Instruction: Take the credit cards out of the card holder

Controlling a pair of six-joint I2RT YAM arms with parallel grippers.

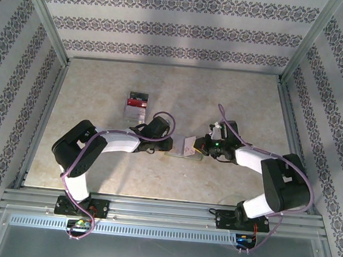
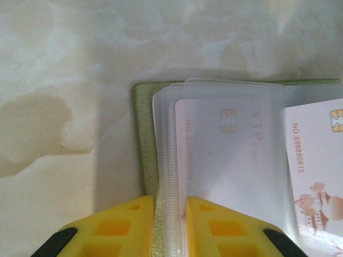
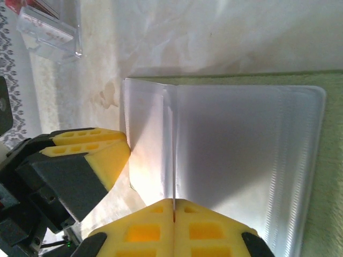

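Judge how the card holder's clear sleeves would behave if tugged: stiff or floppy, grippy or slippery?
Probably floppy: the clear sleeves fan out as thin, see-through layers. Likely slippery too, since they look glossy. Probably light, being so thin.

Glossy clear plastic sleeves in the card holder (image 2: 143, 139); smooth marbled table (image 2: 75, 59)

Light is bright and diffuse; a soft shadow lies beside the card holder (image 2: 142, 139), whose plastic glares, slightly blurred.

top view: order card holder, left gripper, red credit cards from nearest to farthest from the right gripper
1. card holder, touching it, on its left
2. left gripper, at the holder's far edge
3. credit cards, far left, toward the back
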